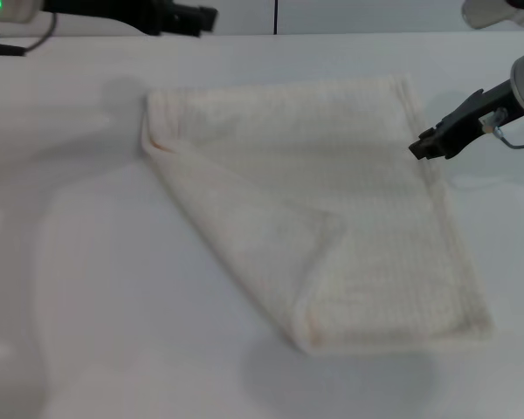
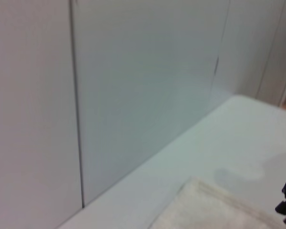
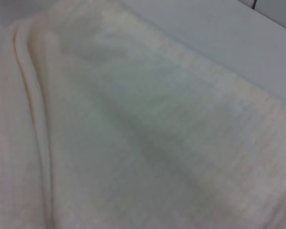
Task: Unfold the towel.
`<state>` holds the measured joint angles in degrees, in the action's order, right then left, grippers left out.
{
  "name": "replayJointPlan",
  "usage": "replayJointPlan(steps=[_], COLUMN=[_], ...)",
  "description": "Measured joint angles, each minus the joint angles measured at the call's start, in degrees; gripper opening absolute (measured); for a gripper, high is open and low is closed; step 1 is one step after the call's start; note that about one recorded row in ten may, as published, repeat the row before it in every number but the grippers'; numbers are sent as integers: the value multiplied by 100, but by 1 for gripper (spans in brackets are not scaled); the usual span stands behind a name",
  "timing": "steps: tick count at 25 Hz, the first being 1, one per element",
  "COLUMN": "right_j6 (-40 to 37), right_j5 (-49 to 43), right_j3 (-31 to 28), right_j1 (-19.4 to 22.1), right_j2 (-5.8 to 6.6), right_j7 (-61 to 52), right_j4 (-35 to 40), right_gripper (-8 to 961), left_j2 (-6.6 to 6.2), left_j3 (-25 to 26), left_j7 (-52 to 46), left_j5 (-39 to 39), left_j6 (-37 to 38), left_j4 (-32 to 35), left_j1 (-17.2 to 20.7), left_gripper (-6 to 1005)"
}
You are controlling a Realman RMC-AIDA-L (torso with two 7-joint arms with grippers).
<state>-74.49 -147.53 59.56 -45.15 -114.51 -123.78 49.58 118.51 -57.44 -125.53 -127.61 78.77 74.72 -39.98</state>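
Right gripper, half open and closing, poised just beside the folded towel edge, apparently to lift its flap; left gripper parked.

The right gripper fingers are half open and closing; we cannot tell how the left gripper fingers stand. The towel runs past every edge of the right wrist view.
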Motion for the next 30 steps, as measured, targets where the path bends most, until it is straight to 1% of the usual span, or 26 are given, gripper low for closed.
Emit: replayJointPlan(steps=[1, 6, 12, 15, 22, 27, 30], right_j6=[45, 301, 482, 489, 558, 646, 709], right_j5=[-2, -5, -8, -20, -34, -45, -52], right_j3=[3, 10, 6, 12, 25, 93, 133], right_j1=[1, 74, 109, 91, 108, 116, 119], right_j2=[-4, -38, -66, -70, -75, -79, -83], right_j7=[0, 2, 2, 2, 45, 47, 47], right_j4=[-26, -64, -221, -280, -352, -455, -513], right_gripper=[302, 98, -2, -2, -2, -2, -2], left_j2=[1, 18, 40, 60, 56, 62, 56], left_j3=[-131, -657, -1428, -1844, -2375, -2641, -2702], left_j7=[-114, -410, -683, -758, -699, -611, -523], left_j5=[-85, -261, -163, -39, 505, 705, 869], left_j6=[-48, -170, -492, -796, -1262, -1424, -1445], left_j4=[1, -99, -674, -890, -1366, -1570, -1579], left_j1=[-22, -75, -96, -53, 83, 148, 210], left_gripper=[711, 711, 710, 710, 710, 710, 710])
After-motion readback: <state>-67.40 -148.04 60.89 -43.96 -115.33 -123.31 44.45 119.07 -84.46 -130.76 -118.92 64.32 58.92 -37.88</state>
